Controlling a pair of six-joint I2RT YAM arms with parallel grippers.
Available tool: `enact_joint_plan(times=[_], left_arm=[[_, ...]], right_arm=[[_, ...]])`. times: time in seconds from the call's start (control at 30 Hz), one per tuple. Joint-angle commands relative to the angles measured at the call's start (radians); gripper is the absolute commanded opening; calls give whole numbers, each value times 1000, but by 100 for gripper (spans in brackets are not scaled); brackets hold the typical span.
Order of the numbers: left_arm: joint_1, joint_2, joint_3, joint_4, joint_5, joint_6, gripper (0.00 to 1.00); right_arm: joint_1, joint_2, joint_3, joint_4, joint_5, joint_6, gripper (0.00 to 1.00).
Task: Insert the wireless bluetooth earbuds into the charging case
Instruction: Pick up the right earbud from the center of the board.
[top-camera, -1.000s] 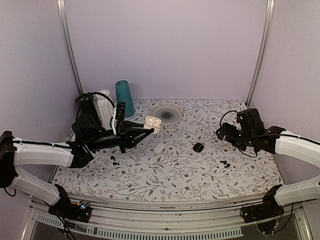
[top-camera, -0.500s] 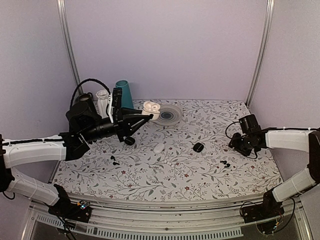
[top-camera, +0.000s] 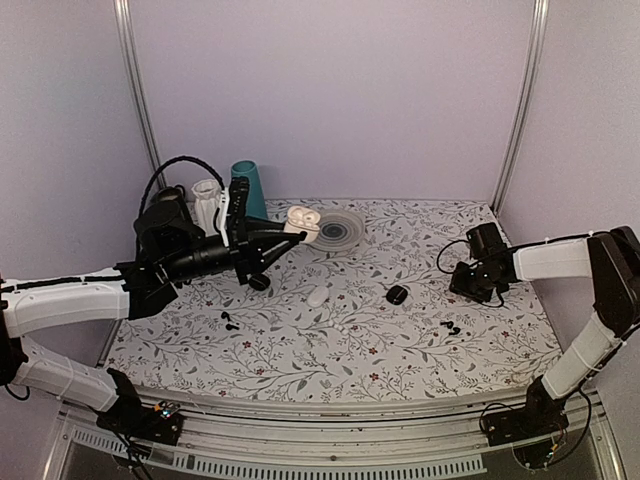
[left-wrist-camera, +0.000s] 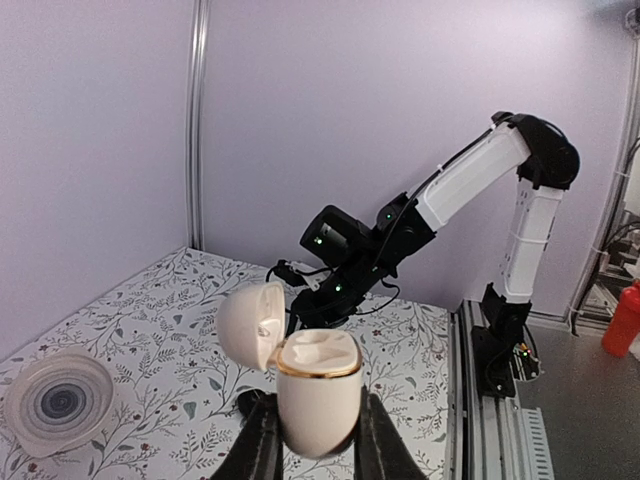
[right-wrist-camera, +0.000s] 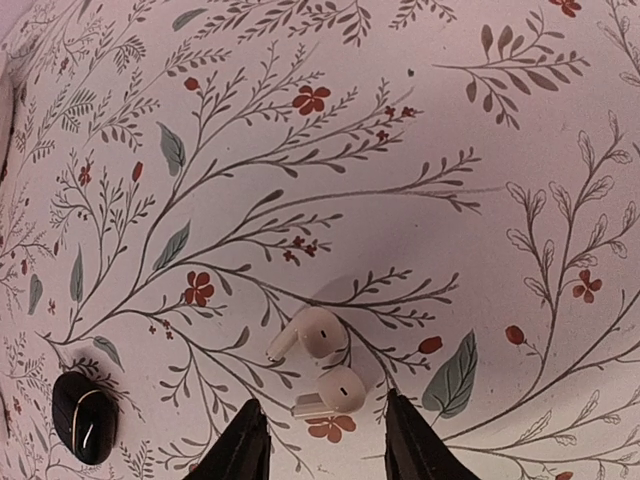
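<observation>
Right tool (right-wrist-camera: 322, 432) lowered over earbuds (right-wrist-camera: 318, 333), arm (top-camera: 560, 258) outstretched.

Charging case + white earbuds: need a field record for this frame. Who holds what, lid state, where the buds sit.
charging case: lid open, held upright off the table
left gripper: shut on the charging case
white earbuds: both lying on the table, close together, outside the case
right gripper: open, fingers either side of the earbuds, not touching them
black case: on the table near the earbuds
</observation>
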Motion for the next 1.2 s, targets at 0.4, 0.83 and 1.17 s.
enact_joint_plan(times=[0.4,0.83,1.17], left_arm=[[-1,2,51,-29,1,16,0],[-2,4,58,-36,-2,16,0],[-2,8,61,-36,-1,9,0]], right_arm=[[-7,67,64,-29,26,-120,30],[-6,120,72,-22,26,-121,27],[-7,127,74,-20,26,-122,22]])
